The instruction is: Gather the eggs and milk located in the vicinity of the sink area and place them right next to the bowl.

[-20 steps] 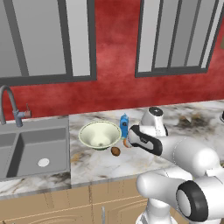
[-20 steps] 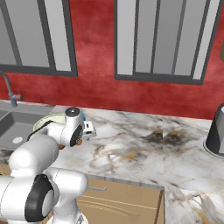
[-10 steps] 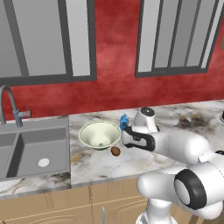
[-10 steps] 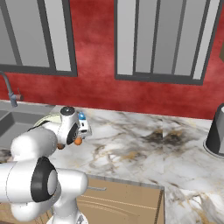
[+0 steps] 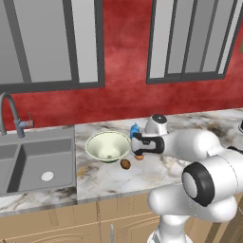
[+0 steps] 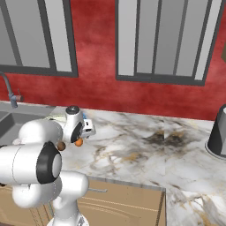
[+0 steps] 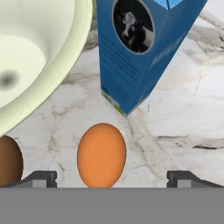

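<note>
I see my gripper (image 7: 111, 177) spread wide, gripping nothing, over the marble counter (image 5: 156, 168). Beside the bowl (image 7: 35, 52): orange egg (image 7: 101, 155), brown egg (image 7: 8, 159), milk (image 7: 135, 48). Red wall (image 5: 123, 57) behind.

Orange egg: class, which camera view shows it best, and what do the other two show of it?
The hand view: the orange egg lies whole and close on the counter, before the milk. The left base view shows a sliver under the gripper; the right base view a small orange dot.
</note>
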Available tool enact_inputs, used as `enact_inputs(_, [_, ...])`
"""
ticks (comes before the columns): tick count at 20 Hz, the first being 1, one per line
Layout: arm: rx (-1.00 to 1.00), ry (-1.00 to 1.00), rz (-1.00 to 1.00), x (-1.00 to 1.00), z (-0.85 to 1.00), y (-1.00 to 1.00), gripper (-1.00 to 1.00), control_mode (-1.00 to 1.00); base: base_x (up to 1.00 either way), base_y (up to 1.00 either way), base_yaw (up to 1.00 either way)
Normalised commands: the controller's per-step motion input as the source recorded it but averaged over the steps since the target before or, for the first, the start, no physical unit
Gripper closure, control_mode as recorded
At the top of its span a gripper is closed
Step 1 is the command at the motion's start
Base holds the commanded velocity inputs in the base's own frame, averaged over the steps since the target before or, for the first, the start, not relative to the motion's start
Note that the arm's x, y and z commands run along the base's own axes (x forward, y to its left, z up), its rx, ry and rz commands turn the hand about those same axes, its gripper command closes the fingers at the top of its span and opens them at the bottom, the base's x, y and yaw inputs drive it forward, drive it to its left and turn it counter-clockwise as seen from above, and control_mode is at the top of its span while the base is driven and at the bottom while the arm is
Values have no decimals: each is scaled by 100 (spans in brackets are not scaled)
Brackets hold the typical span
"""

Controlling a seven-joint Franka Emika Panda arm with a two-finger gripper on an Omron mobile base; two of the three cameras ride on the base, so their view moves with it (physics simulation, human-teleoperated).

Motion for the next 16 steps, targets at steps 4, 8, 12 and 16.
enact_inputs(4, [0, 0, 0, 0, -8, 0, -100, -100, 0, 0, 0])
enact_inputs(8, [0, 0, 0, 0, -8, 0, -100, -100, 0, 0, 0])
enact_inputs(12, [1, 0, 0, 0, -8, 0, -100, -100, 0, 0, 0])
enact_inputs(16, [3, 0, 0, 0, -14, 0, -100, -100, 0, 0, 0])
